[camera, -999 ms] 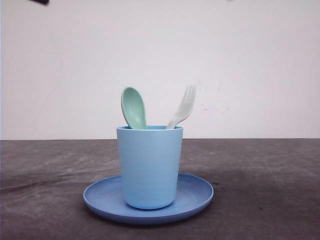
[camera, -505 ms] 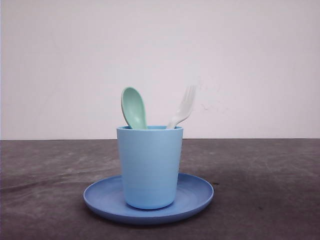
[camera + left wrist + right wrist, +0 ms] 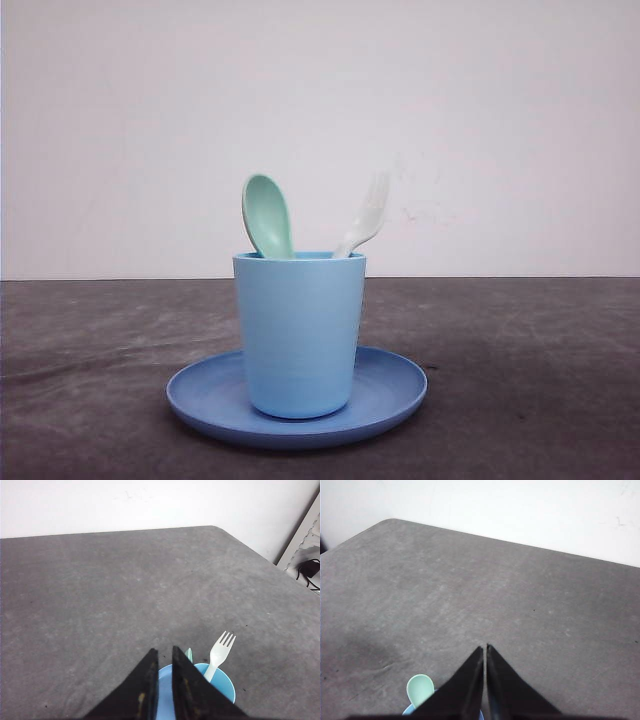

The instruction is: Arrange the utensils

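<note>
Mint-green plastic spoon point(image 3: 267, 216) and white fork point(image 3: 365, 222) stand handle-down in a light blue cup point(image 3: 299, 332), the spoon's bowl leaning out over the left side of the rim and the fork's tines angling up to the right. The cup sits upright at the centre of a round blue plate point(image 3: 395, 392). With both utensils gathered in one holder, the sorting appears finished; nothing loose lies on the table point(image 3: 540, 350) in the front view, and little seems left beyond clearing the arms away.

Seen from the left wrist, the left gripper point(image 3: 163, 652) hangs above the cup with its dark fingers drawn almost together, a narrow slit between them and nothing held. The fork's four tines and a sliver of the spoon rise just beyond its tips. From the right wrist, the right gripper point(image 3: 485, 648) is likewise pinched to a hairline gap and empty, the spoon's pale bowl showing below and to one side of it.

Underneath is a dark grey, matte tabletop, mottled and lightly scuffed, with a rounded corner. Behind it runs a plain off-white wall point(image 3: 500, 120) bearing faint marks. At the edge of the left wrist view stands a pale frame with a black cable point(image 3: 307, 572) beside the table.
</note>
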`<action>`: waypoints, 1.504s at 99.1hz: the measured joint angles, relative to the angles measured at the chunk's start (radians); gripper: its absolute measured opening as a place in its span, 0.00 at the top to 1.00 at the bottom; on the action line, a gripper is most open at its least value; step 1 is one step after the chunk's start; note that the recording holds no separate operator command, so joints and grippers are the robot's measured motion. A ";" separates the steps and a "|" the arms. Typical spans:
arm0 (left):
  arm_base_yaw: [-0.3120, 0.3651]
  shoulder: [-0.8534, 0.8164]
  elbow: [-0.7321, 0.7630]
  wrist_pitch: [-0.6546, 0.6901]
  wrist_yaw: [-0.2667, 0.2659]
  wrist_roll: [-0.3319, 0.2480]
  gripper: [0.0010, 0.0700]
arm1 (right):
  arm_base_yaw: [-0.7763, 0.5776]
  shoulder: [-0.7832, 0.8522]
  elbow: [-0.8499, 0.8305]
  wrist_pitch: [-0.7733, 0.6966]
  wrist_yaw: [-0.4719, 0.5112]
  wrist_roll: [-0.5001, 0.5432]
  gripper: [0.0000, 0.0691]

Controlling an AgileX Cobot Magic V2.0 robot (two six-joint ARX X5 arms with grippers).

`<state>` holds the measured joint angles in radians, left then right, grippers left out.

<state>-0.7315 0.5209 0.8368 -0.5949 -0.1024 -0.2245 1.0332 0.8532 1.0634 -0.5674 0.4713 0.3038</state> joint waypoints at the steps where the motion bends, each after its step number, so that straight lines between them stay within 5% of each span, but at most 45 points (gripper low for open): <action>1: 0.000 0.000 0.000 0.000 0.000 0.000 0.98 | 0.000 0.000 0.000 0.000 0.000 0.000 0.99; 69: 0.000 0.000 0.000 0.000 0.000 0.001 0.98 | 0.000 0.000 0.000 0.000 0.000 0.000 0.99; 84: 0.019 -0.005 0.000 0.000 -0.034 0.070 0.98 | 0.000 0.000 0.000 0.000 0.000 0.000 0.99; 98: 0.109 -0.012 -0.003 0.008 -0.049 0.181 0.98 | 0.000 0.000 0.000 0.000 0.000 0.000 0.99; 112: 0.256 -0.046 -0.079 0.071 -0.051 0.233 0.98 | 0.000 0.000 0.000 0.000 0.000 0.000 0.99; 149: 0.572 -0.278 -0.504 0.410 -0.052 0.280 0.98 | 0.000 0.000 0.000 0.000 0.000 0.000 0.99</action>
<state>-0.1593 0.2428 0.3325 -0.1848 -0.1543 0.0555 1.0332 0.8532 1.0634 -0.5674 0.4713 0.3035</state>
